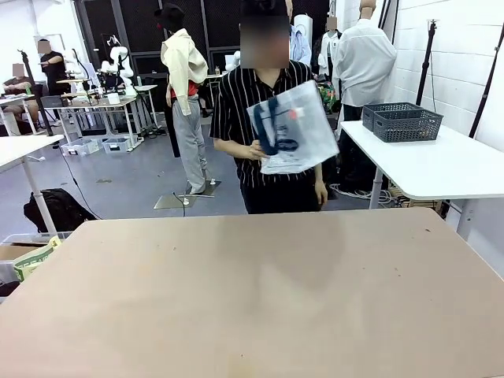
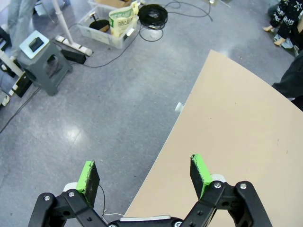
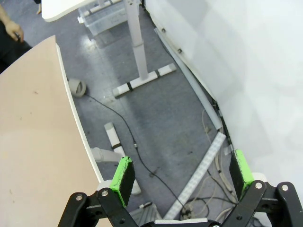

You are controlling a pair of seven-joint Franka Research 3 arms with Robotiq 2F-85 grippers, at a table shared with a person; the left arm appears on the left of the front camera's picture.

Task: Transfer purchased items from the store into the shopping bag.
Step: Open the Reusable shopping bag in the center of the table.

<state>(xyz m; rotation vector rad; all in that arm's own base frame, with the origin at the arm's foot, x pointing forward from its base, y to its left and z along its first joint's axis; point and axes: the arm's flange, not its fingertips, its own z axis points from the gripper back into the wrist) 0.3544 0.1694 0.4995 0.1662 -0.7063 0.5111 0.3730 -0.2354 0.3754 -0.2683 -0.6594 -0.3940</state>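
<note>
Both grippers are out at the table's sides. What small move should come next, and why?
Probably hold both arms where they are. The person's hand holds the shopping bag up in the air beyond the far edge of the table, not set down. The left gripper and right gripper are open at the table's side edges, with nothing ready to grasp.
</note>
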